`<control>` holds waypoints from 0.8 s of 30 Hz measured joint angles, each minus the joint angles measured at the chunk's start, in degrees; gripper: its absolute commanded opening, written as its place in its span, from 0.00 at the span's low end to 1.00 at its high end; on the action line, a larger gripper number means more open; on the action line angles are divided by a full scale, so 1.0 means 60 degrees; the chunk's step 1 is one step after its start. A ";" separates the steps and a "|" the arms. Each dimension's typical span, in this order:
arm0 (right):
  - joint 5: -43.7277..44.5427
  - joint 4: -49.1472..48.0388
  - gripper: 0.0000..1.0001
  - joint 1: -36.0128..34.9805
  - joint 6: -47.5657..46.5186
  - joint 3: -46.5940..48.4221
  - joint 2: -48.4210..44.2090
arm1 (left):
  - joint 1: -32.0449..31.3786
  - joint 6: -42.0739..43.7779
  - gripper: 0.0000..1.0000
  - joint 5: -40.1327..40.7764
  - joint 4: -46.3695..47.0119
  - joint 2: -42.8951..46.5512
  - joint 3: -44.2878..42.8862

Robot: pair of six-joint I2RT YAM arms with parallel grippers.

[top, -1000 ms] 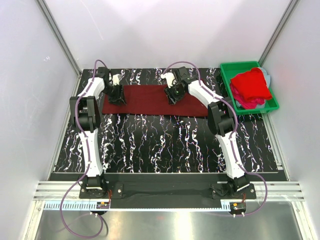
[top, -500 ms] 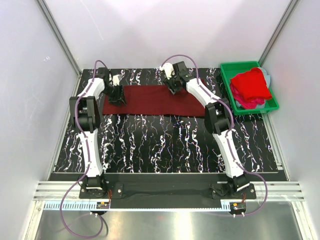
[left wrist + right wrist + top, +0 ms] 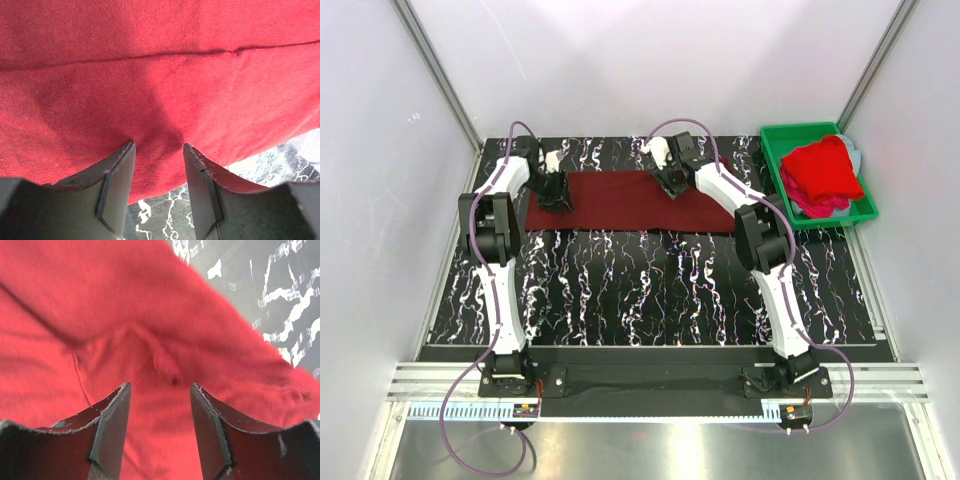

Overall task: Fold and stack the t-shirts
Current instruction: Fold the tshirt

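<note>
A dark maroon t-shirt (image 3: 615, 200) lies as a long flat band across the far part of the table. My left gripper (image 3: 555, 195) rests on its left end. In the left wrist view the jaws (image 3: 159, 146) stand apart, tips down on the cloth (image 3: 160, 75) just inside its near hem, with nothing pinched between them. My right gripper (image 3: 672, 184) is over the shirt's far edge, right of centre. Its jaws (image 3: 160, 386) are open above the cloth (image 3: 100, 315), and a small pucker (image 3: 167, 367) sits just ahead of them.
A green bin (image 3: 770, 140) stands at the far right corner, holding a bright red t-shirt (image 3: 825, 168) on top of a pink one (image 3: 817, 208). The black marbled table (image 3: 650, 285) stretches between the shirt and the arm bases. White walls close in on both sides.
My right gripper has shifted from the shirt's middle toward its far edge, and its jaws have widened. The left gripper and the shirt have stayed put.
</note>
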State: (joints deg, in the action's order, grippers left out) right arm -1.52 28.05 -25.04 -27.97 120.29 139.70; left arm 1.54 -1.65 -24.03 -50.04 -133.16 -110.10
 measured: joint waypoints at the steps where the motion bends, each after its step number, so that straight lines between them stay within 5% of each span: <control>1: 0.0131 -0.0033 0.59 -0.0007 -0.0025 -0.0331 -0.0215 | 0.0000 0.0000 0.50 0.0000 0.0000 0.0007 0.0015; 14: 0.1373 -0.0933 0.62 0.0120 -0.0237 -0.1800 -0.2142 | 0.0098 -0.0025 0.51 -0.0113 -0.0073 0.0535 0.0867; 24: -0.1020 0.0361 0.61 0.1956 0.2605 -0.3300 -0.3082 | 0.0153 0.0033 0.51 -0.0004 -0.0226 0.0546 0.0867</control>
State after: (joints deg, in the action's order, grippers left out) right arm -7.64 30.22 -13.30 -12.34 100.49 121.21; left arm 2.46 -1.45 -24.05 -51.40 -129.88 -104.90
